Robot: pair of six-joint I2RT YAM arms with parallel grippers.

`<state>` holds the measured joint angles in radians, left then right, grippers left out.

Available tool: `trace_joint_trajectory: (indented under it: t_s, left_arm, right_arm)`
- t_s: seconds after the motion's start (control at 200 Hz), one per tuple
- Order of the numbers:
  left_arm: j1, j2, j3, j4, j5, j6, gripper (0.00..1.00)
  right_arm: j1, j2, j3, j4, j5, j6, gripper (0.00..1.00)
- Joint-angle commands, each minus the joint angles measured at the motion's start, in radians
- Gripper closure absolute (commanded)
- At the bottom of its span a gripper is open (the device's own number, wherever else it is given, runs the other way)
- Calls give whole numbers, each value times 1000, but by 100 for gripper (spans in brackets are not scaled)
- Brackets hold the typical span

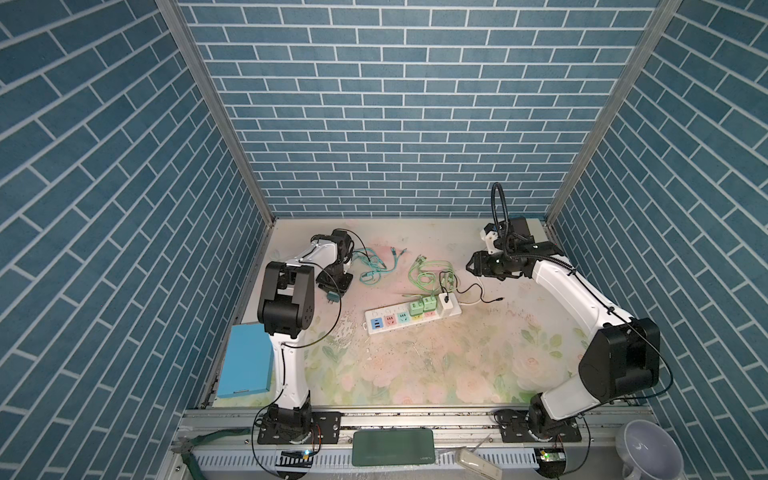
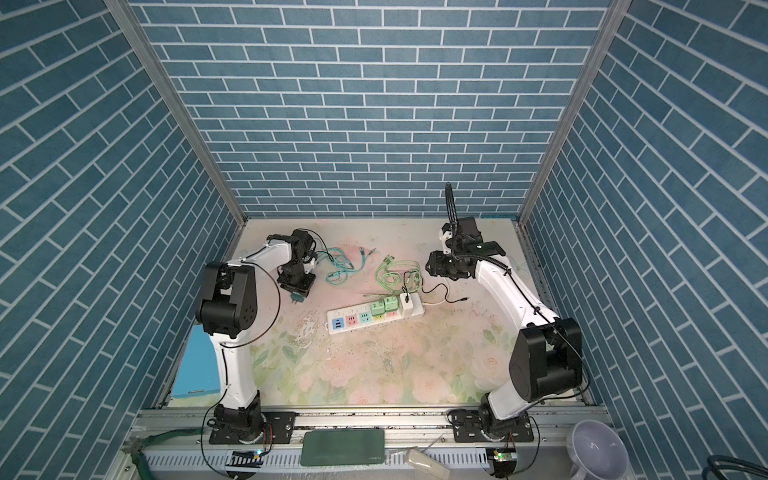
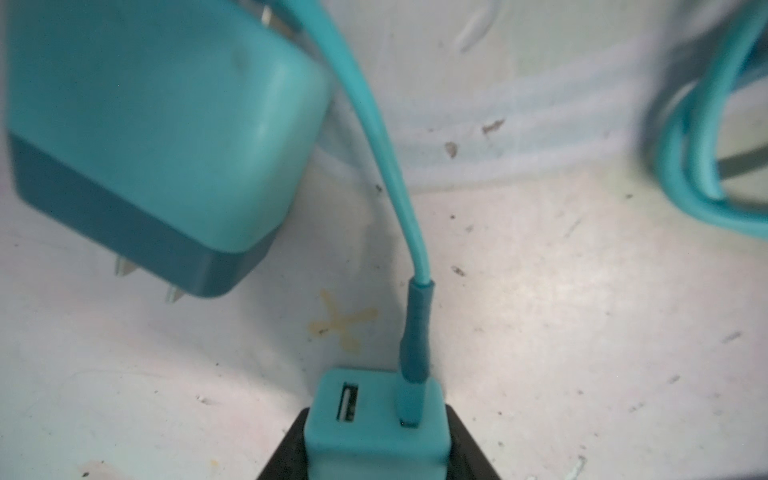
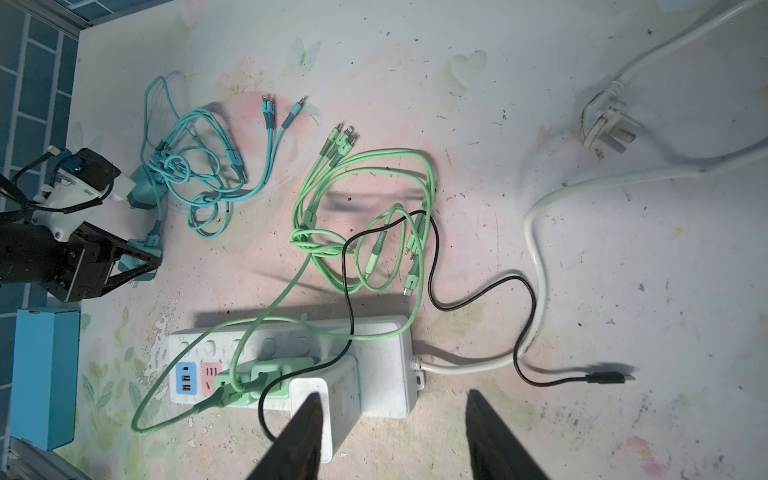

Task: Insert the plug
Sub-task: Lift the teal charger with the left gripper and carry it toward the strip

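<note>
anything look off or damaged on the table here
The floral table cover is flaking beside the blue-socket end of the power strip, with pale patches showing. A white plug, apparently the strip's own, lies loose on the table, its prongs in nothing.

Walls: three sides were covered with blue brick-patterned panels (image 1: 399, 104), with pale joints drawn between the bricks.
Corner posts: bare aluminium profiles (image 1: 218, 112) were set where the panels met.
Tabletop: a floral sheet (image 1: 436, 365) in pink and green was laid flat, and it was marked by scuffs and dark specks.
Front edge: an aluminium rail (image 1: 415, 419) was fixed along it.
Light: the surface was evenly lit, and only soft shadows were cast.
</note>
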<state>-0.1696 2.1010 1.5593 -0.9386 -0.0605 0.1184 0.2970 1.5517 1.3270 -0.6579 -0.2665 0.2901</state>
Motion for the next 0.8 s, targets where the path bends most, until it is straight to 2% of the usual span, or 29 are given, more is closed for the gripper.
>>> trace_joint_trajectory:
  t_s: [0.0, 0.105, 0.24, 0.36, 0.465, 0.62, 0.795]
  left_arm:
    - [5, 6, -13, -38, 13, -20, 75]
    - [5, -28, -24, -19, 19, -45, 81]
    - [4, -138, -78, 44, 69, -88, 86]
    - [0, -268, -154, 128, 119, -143, 86]
    - [-24, -374, -218, 185, 117, -185, 86]
    - [-154, -505, -306, 294, 43, -223, 85]
    - [-372, -516, -364, 397, -157, -351, 86]
  right_arm:
    - [-7, -22, -31, 3, -3, -2, 44]
    - [-7, -24, -37, 9, -8, -2, 44]
    - [-8, -20, -44, 10, -14, -2, 45]
    - [-7, -15, -48, 11, -11, -9, 44]
    - [-7, -9, -45, 6, -11, -19, 44]
    - [-7, -6, -57, 13, -19, -30, 45]
    - [-7, -26, -106, 45, -26, -32, 45]
